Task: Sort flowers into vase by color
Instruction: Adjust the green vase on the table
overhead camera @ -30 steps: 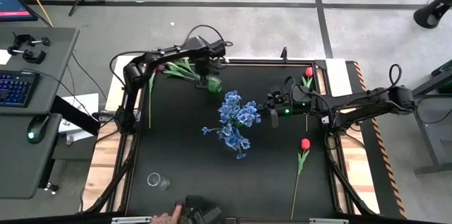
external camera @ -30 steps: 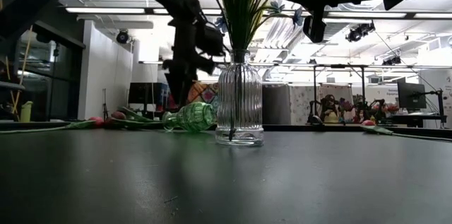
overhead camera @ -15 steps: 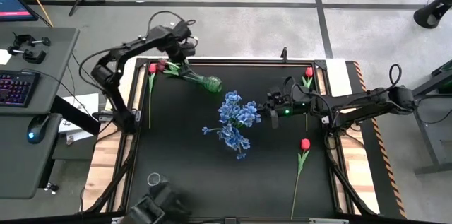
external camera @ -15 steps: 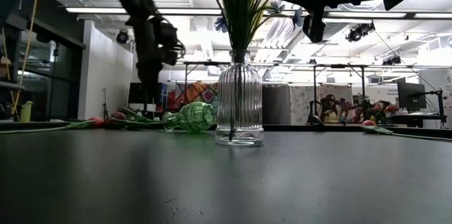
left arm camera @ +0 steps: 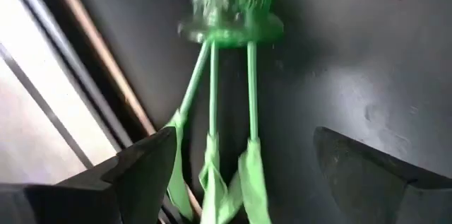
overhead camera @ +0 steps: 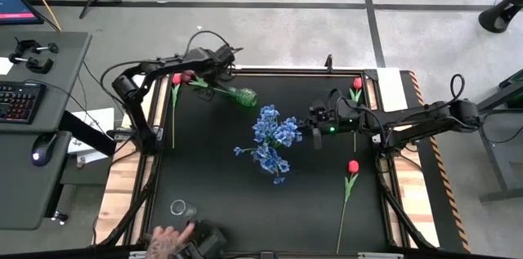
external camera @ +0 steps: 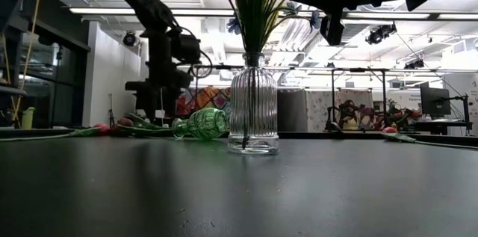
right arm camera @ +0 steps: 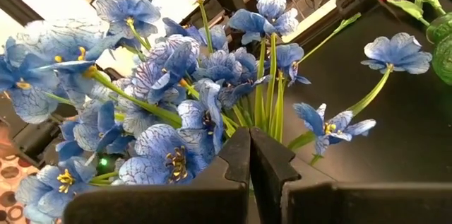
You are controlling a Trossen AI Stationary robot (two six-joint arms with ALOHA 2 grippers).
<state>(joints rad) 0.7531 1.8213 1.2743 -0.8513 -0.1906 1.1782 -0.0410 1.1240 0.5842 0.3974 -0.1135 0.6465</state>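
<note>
A green glass vase (overhead camera: pixel 243 96) lies on its side at the far left. Three green stems (left arm camera: pixel 214 90) stick out of its mouth (left arm camera: pixel 229 32), ending in pink-maroon tulips (overhead camera: pixel 189 74). My left gripper (overhead camera: pixel 213 69) is open over these stems, one finger on each side of the stems and leaves (left arm camera: pixel 244 143), touching nothing that I can see. A clear ribbed vase (external camera: pixel 252 111) at mid-table holds the blue blossoms (overhead camera: pixel 274 135). My right gripper (right arm camera: pixel 251 159) is shut and empty just right of them (overhead camera: pixel 317 131). Loose red tulips lie at the far left (overhead camera: pixel 176 79), far right (overhead camera: pixel 356 84) and right (overhead camera: pixel 353 167).
A small clear glass (overhead camera: pixel 181 208) stands near the front left edge. A person's hand (overhead camera: pixel 167 238) reaches in at the near edge beside a dark object (overhead camera: pixel 208 238). The table's raised rim (overhead camera: pixel 245 69) runs just behind the green vase.
My left gripper has left the green vase's body and gone toward the table's far left corner, rising, then come back down over the stems. The green vase and the flowers have kept still. The person's hand at the near edge has moved.
</note>
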